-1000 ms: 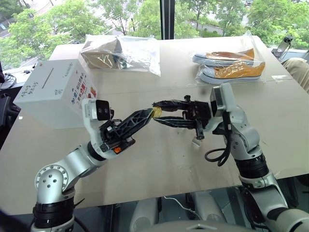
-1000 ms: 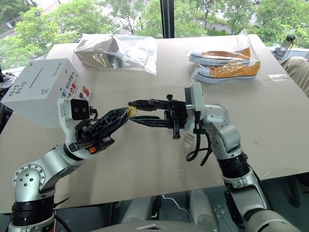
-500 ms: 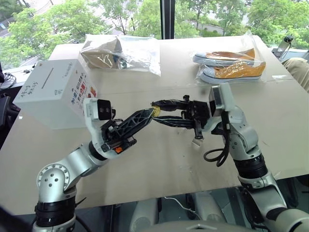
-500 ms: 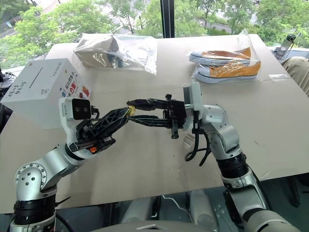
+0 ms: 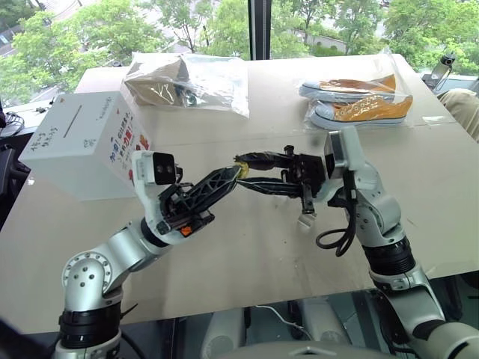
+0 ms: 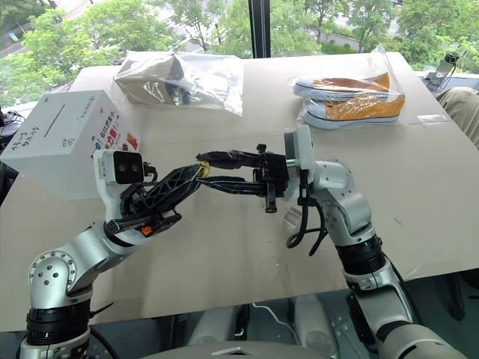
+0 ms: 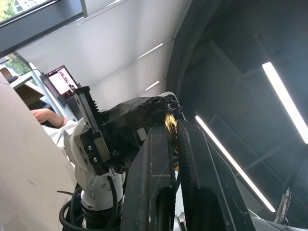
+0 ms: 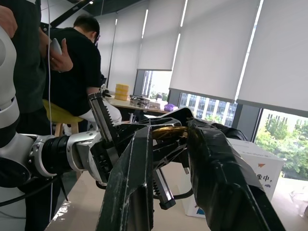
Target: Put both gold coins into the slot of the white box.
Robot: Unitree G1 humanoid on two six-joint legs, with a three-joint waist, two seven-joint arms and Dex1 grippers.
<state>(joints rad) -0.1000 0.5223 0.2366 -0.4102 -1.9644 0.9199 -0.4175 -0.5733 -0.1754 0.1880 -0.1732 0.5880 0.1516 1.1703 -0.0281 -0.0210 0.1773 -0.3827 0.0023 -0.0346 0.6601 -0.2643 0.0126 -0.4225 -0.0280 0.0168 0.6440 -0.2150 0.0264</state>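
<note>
Coin handover in mid-air, left claw just tightened.
Left gripper point(image 5: 238, 172) has pressed shut on the small pale-gold coin point(image 5: 241, 172); right gripper point(image 5: 243, 172), fingers closed around it, hasn't moved. White cardboard box point(image 5: 78, 146) with slot point(image 5: 73, 120) waits far left; carry comes next.

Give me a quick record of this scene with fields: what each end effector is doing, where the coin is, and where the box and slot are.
left end effector: shut on a gold coin, raised over the table
right end effector: still closed on the coin, fingers above and below the coin-bearing tip
white box: on the table's left side, apart from both end effectors
slot: in the box's top face, nothing at it
coin status: not yet at the slot
other: bagged orange shoes at the far right
</note>
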